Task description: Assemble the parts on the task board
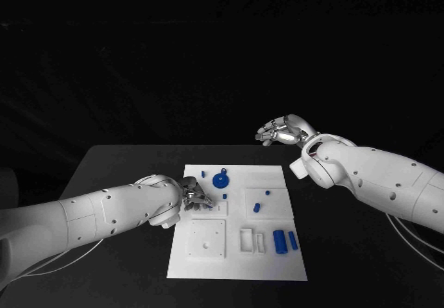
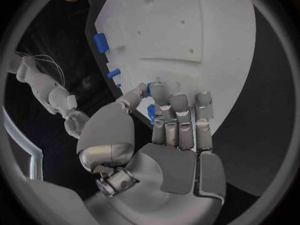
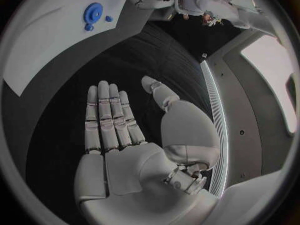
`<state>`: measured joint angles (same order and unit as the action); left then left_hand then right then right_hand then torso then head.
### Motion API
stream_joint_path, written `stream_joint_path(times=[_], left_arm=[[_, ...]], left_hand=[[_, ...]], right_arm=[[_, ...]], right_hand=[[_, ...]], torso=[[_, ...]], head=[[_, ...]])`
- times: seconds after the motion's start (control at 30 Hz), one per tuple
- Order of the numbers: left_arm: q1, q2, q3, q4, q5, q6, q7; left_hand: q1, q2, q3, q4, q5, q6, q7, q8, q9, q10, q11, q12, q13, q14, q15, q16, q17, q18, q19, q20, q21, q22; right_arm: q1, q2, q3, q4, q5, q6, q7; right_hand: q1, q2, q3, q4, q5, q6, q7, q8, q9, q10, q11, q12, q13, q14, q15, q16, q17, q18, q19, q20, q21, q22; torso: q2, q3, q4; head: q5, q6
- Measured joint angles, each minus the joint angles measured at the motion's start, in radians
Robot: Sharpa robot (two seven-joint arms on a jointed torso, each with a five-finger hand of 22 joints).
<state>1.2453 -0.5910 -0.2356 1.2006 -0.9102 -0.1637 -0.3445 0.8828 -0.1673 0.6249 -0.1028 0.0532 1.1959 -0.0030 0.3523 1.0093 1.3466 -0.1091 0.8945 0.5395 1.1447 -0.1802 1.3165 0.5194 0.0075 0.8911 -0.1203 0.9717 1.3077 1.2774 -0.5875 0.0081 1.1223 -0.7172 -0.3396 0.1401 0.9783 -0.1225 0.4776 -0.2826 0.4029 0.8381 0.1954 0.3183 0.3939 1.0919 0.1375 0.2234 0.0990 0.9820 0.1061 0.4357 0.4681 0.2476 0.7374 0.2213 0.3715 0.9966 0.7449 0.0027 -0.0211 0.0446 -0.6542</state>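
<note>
- We locate the task board (image 1: 239,221) at the middle of the black table (image 1: 120,167); it carries several blue parts: a round gear-like part (image 1: 221,180) toward its far end, a short peg (image 1: 256,207) near the middle, and two cylinders (image 1: 286,240) lying side by side near the robot's right edge of the board.
- We see the left hand (image 1: 196,197) at the board's left edge, fingertips down on the white surface. In the left wrist view, its fingers (image 2: 178,116) lie close together with the thumb drawn toward them, and a small blue part (image 2: 150,113) shows between thumb and fingers.
- We judge the hand pinches this part, though the contact itself is partly hidden.
- We judge the current step to be picking or seating this small part at the left side of the board.
- We note the right hand (image 1: 281,131) raised beyond the far edge of the board, well apart from it; the right wrist view shows its fingers (image 3: 107,116) straight, the thumb apart, holding nothing.
- For the next move, we expect a need for a firm pinch and careful alignment of the part with its socket before pressing down.
</note>
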Motion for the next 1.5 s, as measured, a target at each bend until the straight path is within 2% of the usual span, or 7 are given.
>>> stream_joint_path(times=[0.3,0.8,1.33,1.5], left_arm=[[0.000,0.000,0.001,-0.003,0.007,0.000,0.002],[0.000,-0.001,0.001,-0.006,0.013,0.000,0.003],[0.000,-0.001,0.002,-0.017,0.016,-0.001,0.004],[0.000,-0.001,0.002,-0.017,0.019,-0.001,0.005]], left_hand=[[-0.008,-0.016,-0.004,0.010,0.000,0.000,0.000,-0.001,-0.001,0.000,0.000,0.000,0.000,0.000,0.000,0.000,-0.004,0.000,-0.005,0.002,0.000,0.000],[-0.028,-0.054,-0.006,0.053,0.000,0.000,0.000,-0.004,-0.001,0.000,0.000,0.000,-0.001,-0.003,0.004,0.001,-0.012,0.000,-0.005,0.002,-0.004,0.000],[-0.029,-0.055,0.001,0.060,0.000,0.000,0.000,-0.007,-0.001,0.000,0.000,0.000,-0.002,-0.003,0.004,0.007,-0.016,0.000,-0.005,0.002,-0.004,0.000],[-0.021,-0.047,0.001,0.060,0.000,0.000,0.000,-0.008,-0.001,0.000,0.000,0.000,-0.002,-0.007,0.000,0.008,-0.018,0.000,-0.005,0.002,-0.004,0.000]], right_arm=[[-0.001,0.001,0.000,-0.001,0.000,0.001,0.000],[-0.001,0.001,0.000,-0.001,0.001,0.002,0.000],[-0.002,0.001,0.000,-0.002,0.001,0.004,0.000],[-0.002,0.002,0.000,-0.002,0.001,0.004,0.000]], right_hand=[[0.000,0.000,-0.001,0.001,0.000,0.000,0.000,0.000,0.000,0.000,0.000,0.000,0.000,0.000,0.000,0.000,0.000,0.000,0.000,0.000,0.000,0.000],[0.000,0.000,-0.005,0.000,-0.004,-0.004,-0.004,0.000,-0.001,0.000,0.000,0.000,-0.002,-0.003,0.003,0.000,0.000,0.000,0.000,0.000,0.000,-0.001],[0.000,0.000,-0.005,0.000,-0.004,-0.003,-0.004,0.000,-0.001,0.000,0.000,-0.004,-0.003,-0.003,0.003,-0.004,0.001,0.000,0.000,0.000,-0.004,-0.001],[0.000,0.000,-0.005,0.000,-0.004,-0.003,-0.004,0.000,-0.001,0.000,0.000,-0.004,-0.003,-0.003,0.003,-0.004,0.001,0.000,0.000,0.000,-0.004,-0.001]], torso=[[0.000,-0.0001,-0.0002],[0.000,-0.0002,-0.0002],[0.000,0.0003,-0.0005],[0.000,0.0003,-0.0005]], head=[[0.000,0.000],[-0.002,0.001],[0.000,0.002],[0.000,0.003]])
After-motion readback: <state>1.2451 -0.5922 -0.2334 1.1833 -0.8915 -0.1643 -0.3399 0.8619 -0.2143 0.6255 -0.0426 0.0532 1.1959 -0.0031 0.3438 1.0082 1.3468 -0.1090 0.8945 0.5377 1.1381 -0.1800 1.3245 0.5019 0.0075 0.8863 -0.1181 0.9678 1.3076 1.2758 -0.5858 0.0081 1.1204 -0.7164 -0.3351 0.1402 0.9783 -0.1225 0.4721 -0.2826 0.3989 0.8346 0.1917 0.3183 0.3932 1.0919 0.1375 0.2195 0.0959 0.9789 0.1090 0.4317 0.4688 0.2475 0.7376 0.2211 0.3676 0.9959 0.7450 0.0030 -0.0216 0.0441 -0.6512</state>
